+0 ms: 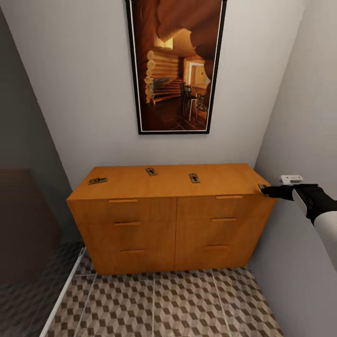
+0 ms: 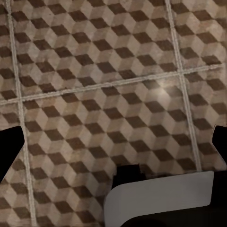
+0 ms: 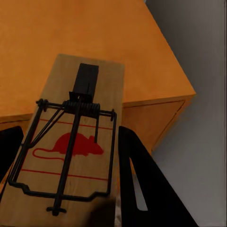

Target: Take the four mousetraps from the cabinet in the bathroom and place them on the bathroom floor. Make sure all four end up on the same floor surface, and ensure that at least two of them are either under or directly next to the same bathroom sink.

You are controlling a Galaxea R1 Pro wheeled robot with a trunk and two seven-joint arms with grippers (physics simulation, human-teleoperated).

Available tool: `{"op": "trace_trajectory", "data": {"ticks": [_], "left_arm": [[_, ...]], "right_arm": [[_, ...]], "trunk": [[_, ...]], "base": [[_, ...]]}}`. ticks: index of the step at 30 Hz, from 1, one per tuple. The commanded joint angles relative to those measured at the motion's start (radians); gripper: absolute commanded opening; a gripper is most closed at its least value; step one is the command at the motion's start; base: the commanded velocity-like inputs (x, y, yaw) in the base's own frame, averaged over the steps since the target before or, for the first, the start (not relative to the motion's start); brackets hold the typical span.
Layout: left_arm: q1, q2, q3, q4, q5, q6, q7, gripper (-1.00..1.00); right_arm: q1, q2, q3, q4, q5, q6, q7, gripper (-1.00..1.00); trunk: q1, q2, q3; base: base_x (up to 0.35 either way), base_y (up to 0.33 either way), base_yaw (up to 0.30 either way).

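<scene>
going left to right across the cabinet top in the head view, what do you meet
First mousetrap near the left edge → second mousetrap toward the back → third mousetrap right of the middle → fourth mousetrap at the right corner, in the right pincer.

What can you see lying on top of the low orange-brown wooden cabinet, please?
Three small tan wooden mousetraps lie flat on the cabinet top. A fourth mousetrap sits between the right gripper fingers at its right corner. Drawer contents are hidden.
</scene>
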Motion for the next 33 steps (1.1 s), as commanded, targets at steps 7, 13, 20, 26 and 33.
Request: {"op": "trace_trajectory", "data": {"ticks": [7,13,20,26,33], "left_arm": [[-0.002,0.0,-0.006,0.004,-0.001,-0.007,0.002,1.0],[-0.002,0.0,-0.006,0.004,-0.001,-0.007,0.002,1.0],[-0.002,0.0,-0.006,0.004,-0.001,-0.007,0.002,1.0],[-0.002,0.0,-0.006,0.004,-0.001,-0.007,0.002,1.0],[-0.002,0.0,-0.006,0.004,-0.001,-0.007,0.002,1.0]], "right_arm": [[0.0,0.001,0.003,0.026,0.001,-0.008,0.0,-1.0],[0.0,0.011,0.003,0.041,0.001,-0.028,0.0,-1.0],[0.0,0.033,0.004,0.105,0.002,-0.073,-0.001,-1.0],[0.0,0.067,0.004,0.221,0.004,-0.175,-0.001,-1.0],[0.053,0.12,0.004,0.335,0.006,-0.346,-0.001,-1.0]], "trunk": [[-0.001,-0.001,-0.001],[-0.001,-0.001,-0.001],[-0.001,-0.001,-0.001],[-0.001,-0.001,-0.001],[-0.001,-0.001,-0.001]], "base": [[-0.332,0.0,0.0],[-0.332,0.0,0.0],[-0.332,0.0,0.0],[-0.276,0.0,0.0],[-0.055,0.0,0.0]]}}
